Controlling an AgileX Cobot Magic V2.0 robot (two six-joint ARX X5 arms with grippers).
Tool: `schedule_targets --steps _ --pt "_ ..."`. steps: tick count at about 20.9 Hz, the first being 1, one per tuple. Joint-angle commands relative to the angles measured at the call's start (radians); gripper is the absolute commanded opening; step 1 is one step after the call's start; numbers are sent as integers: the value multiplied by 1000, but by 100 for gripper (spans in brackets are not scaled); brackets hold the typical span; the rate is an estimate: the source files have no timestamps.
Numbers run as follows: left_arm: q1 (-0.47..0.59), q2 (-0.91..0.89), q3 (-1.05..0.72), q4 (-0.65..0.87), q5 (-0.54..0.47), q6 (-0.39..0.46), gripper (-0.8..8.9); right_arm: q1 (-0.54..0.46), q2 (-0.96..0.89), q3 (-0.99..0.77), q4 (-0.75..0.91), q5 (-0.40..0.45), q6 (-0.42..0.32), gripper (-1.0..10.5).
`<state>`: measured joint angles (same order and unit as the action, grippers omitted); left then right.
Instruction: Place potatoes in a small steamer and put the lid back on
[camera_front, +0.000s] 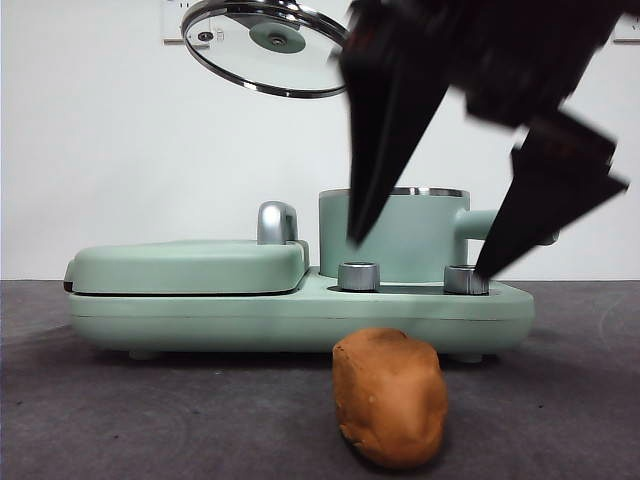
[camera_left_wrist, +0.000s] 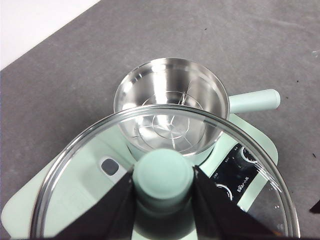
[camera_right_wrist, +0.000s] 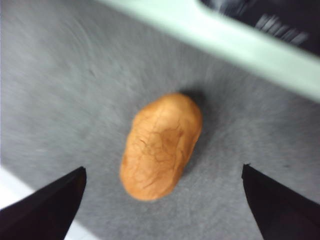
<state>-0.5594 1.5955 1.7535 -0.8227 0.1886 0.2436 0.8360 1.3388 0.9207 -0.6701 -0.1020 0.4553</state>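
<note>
Potato on the mat, lid aloft

Front view: potato (camera_front: 390, 410) lies before the cooker base (camera_front: 300, 310); right gripper (camera_front: 420, 260) hangs spread wide, partly screening the steamer (camera_front: 410, 235).

Left wrist: left gripper (camera_left_wrist: 164, 176) clamps the lid (camera_left_wrist: 100, 165) by its knob above the empty steamer (camera_left_wrist: 170, 100).

Right wrist: potato (camera_right_wrist: 160, 145) sits untouched between wide jaws.

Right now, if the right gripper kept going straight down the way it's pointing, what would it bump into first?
Probably the potato. The right gripper is open with the potato centred between its jaws, lying on the grey table. Depth is hard to judge.
</note>
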Motion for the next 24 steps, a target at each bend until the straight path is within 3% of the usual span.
schedule_targets --steps 1,7,11,14,17,21,24 --pt "-5 -8 39 27 6 9 15 31 83 17 21 -6 40 496" --pt "-5 -8 39 31 6 9 15 53 234 17 92 -1 65 479" --pt "0 -8 39 30 6 8 15 53 267 17 124 5 61 178" --pt "0 -8 39 30 6 8 15 48 261 35 109 -6 60 136" --pt "7 -8 39 31 6 8 15 18 257 148 -23 -56 -6 136" --pt "26 -8 39 30 6 6 15 -83 258 423 -264 -66 -127 136" --pt "35 -8 39 31 6 5 15 -191 278 614 -303 -66 -192 136"
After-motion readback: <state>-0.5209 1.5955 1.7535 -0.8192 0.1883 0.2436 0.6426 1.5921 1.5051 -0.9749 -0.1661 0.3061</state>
